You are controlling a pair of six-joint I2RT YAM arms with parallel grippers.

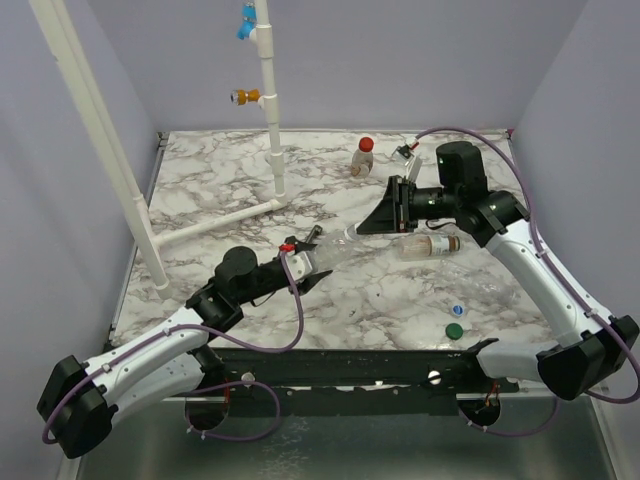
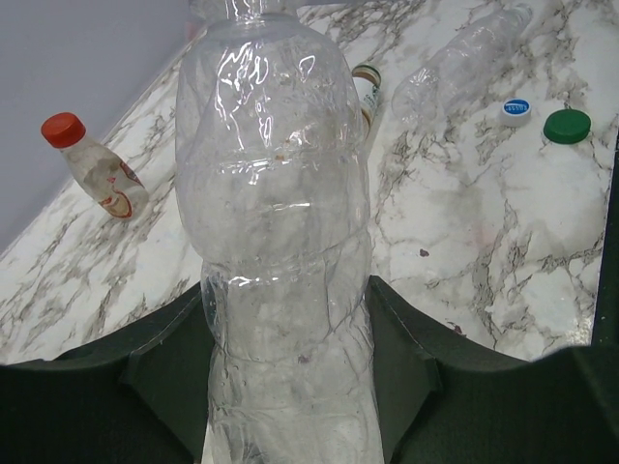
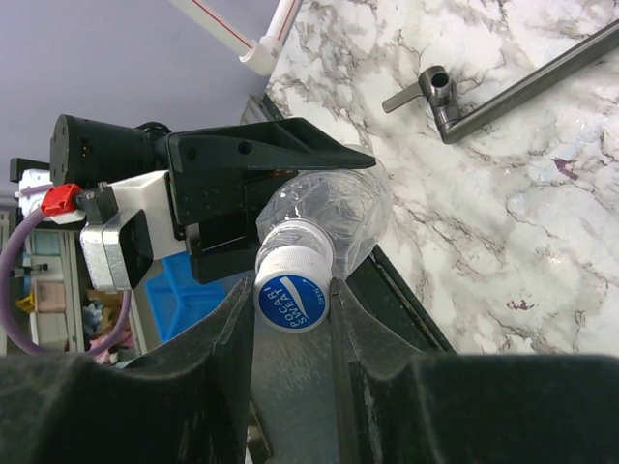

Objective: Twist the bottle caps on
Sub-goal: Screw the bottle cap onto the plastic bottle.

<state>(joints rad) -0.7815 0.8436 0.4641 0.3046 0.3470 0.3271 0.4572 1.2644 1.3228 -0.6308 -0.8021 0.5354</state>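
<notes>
My left gripper (image 2: pixel 290 358) is shut on the body of a clear bottle (image 2: pixel 276 222), which it holds off the table (image 1: pixel 330 250). On that bottle's neck sits a white-and-blue bottle cap (image 3: pixel 293 290). My right gripper (image 3: pixel 293 302) is shut on this cap, one finger on each side, meeting the left arm over the middle of the table (image 1: pixel 385 215). A red-capped bottle (image 1: pixel 363 157) stands at the back. A labelled bottle (image 1: pixel 430 246) and another clear bottle (image 2: pixel 455 63) lie on the right. Near the front edge lie a loose white-and-blue cap (image 1: pixel 457 310) and a green cap (image 1: pixel 454 330).
An upright white pipe (image 1: pixel 270 100) with orange and blue fittings stands at the back centre. A long slanted white pipe (image 1: pixel 100 140) runs along the left side. A dark metal rod with a lever (image 3: pixel 455 97) lies on the marble table (image 1: pixel 400 300).
</notes>
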